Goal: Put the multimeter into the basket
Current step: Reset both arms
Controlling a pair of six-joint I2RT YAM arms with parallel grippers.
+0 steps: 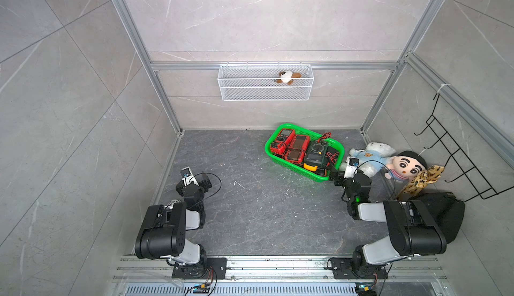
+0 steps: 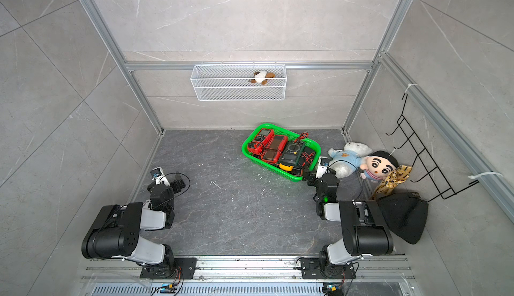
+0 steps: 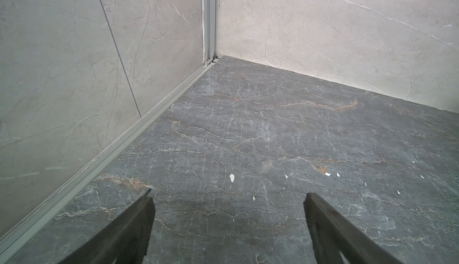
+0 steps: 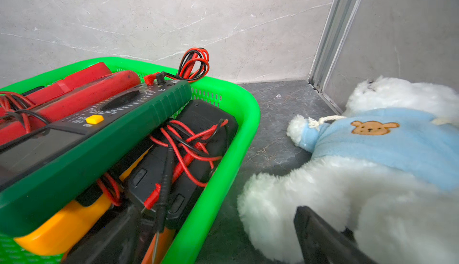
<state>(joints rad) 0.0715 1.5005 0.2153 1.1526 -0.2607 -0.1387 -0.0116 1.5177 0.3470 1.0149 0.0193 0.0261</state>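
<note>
Right gripper [image 4: 216, 210] wide, empty, astride green basket [image 4: 248, 126] rim. Green multimeter [image 4: 94, 136] lies inside, just ahead of its inner finger. Risk: that finger hooks test leads [image 4: 183, 148], dragging basket. Left gripper [image 3: 227, 195] wide, empty.

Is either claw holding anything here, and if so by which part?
Nothing is held. The left claw is open over bare floor; the right claw is open, astride the rim of the green basket.

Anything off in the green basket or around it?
Dark green multimeter lies tilted atop a yellow-orange meter in the bright green perforated plastic basket; its coiled red-and-black test leads poke out over the rim. Nothing looks spilled or broken.
</note>
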